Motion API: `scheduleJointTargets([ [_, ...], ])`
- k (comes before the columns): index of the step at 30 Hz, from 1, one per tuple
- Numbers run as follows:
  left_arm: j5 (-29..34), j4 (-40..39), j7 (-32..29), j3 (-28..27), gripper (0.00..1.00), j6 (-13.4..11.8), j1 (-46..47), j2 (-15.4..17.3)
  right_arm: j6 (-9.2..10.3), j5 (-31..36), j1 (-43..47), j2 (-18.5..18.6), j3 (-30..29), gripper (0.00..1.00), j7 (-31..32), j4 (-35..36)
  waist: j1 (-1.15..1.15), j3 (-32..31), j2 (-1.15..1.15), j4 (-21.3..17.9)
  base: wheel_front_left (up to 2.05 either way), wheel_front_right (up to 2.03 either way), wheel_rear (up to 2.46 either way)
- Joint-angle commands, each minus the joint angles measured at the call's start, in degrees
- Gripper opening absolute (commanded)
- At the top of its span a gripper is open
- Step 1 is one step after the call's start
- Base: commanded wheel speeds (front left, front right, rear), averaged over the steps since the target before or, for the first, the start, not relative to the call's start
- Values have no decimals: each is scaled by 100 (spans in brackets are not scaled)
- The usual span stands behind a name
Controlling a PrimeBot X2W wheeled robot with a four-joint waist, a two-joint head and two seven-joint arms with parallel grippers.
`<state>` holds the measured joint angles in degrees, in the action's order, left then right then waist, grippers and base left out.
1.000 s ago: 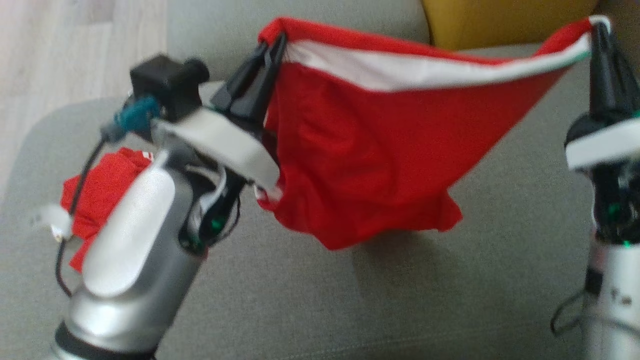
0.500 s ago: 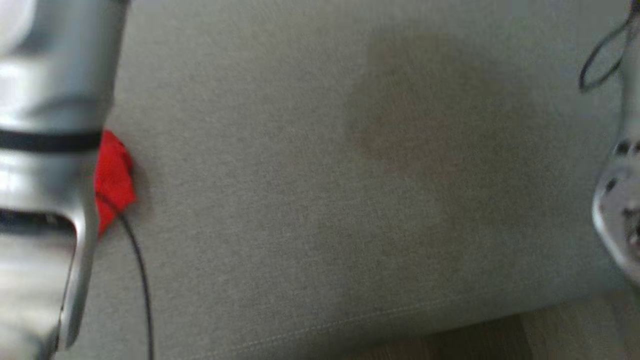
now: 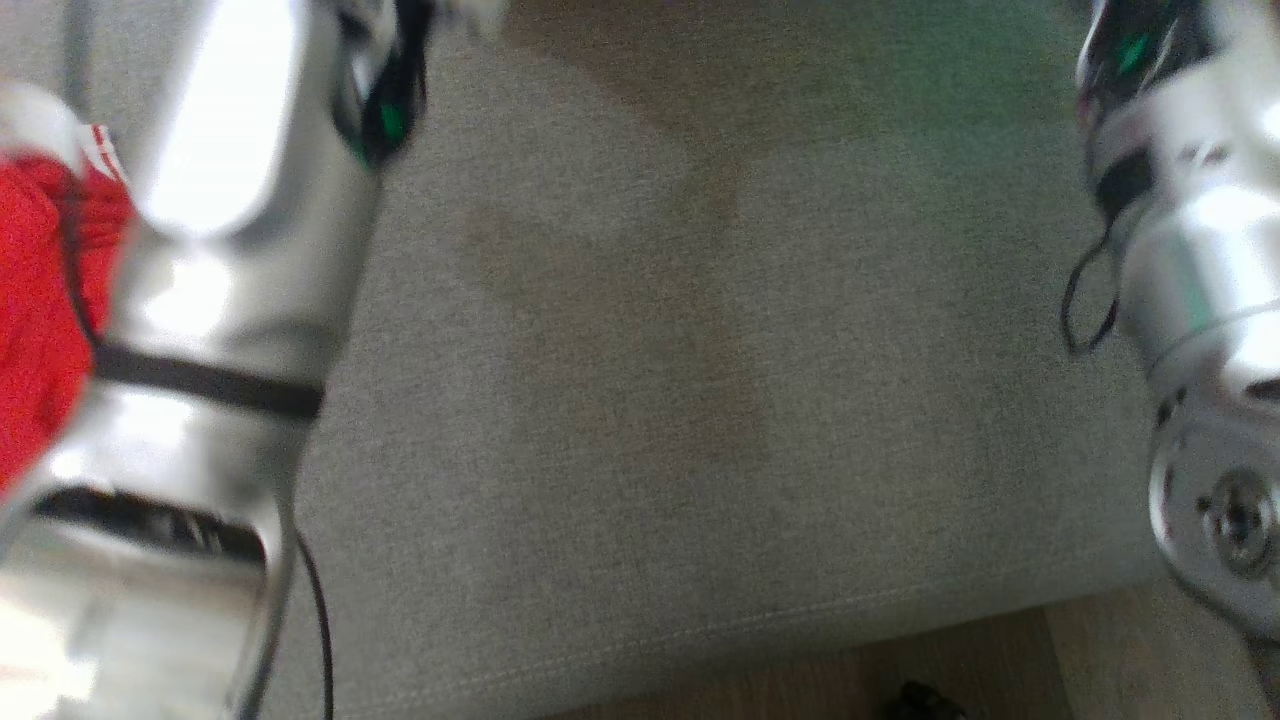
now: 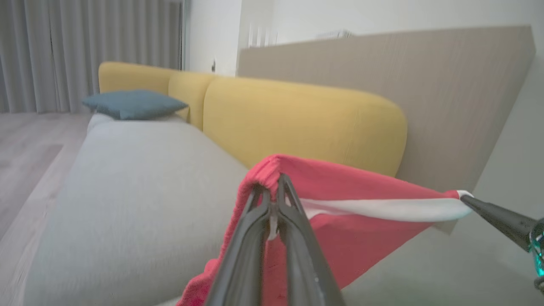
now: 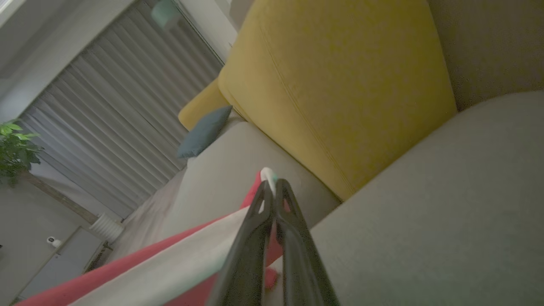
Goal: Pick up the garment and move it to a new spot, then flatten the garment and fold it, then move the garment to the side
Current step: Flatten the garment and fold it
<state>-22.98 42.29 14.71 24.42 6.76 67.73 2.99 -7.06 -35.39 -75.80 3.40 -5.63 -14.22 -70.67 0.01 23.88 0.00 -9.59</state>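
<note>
Two tones make up the sofa: a grey seat and a yellow back. Grey curtains hang behind its far end, and a strip of wood floor shows along the seat's front edge in the head view.

The garment, red with a white band along its top edge, hangs in the air over the seat in front of the yellow back. It is stretched between the two hands, its body drooping below the taut band. Whether its lower edge touches the seat cannot be told.

In the blurred head view the pale left forearm stands at the left and the right forearm at the right, with bare seat between them. A red cloth lies just beside the left forearm at the picture's edge; whether it belongs to the garment is unclear.

A blue cushion rests at the sofa's far end, and a green plant stands by the curtains.

The left hand has its fingers pressed together, pinching one bunched top corner of the garment. The right hand pinches the opposite corner at the white band, fingers likewise closed on the fabric.
</note>
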Motion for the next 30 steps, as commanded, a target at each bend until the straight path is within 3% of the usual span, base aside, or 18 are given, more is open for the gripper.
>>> scheduleJointTargets([
  [1, 66, -198, 28, -45, 0, 27, -29, 154, -43, -49, -26, -52, 104, 0, -60, 75, -1, -32, 0, 36, 0, 0, 0],
  [6, 216, -395, 28, 279, 0, 65, -1097, 240, -43, 1, 589, -42, 353, 0, 277, -215, -1, -268, 0, 124, 0, 0, 0],
  [15, 346, -1137, 29, 1078, 0, 71, -2700, 511, -43, 114, 1590, 366, 753, 0, 1148, -233, -1, -904, 0, 317, 0, 0, 0],
  [30, 424, -1676, 29, 1480, 0, 72, -3931, 675, -43, -113, 2998, 1126, 1459, 0, 2461, 752, -1, -1567, 0, 353, 0, 0, 0],
])
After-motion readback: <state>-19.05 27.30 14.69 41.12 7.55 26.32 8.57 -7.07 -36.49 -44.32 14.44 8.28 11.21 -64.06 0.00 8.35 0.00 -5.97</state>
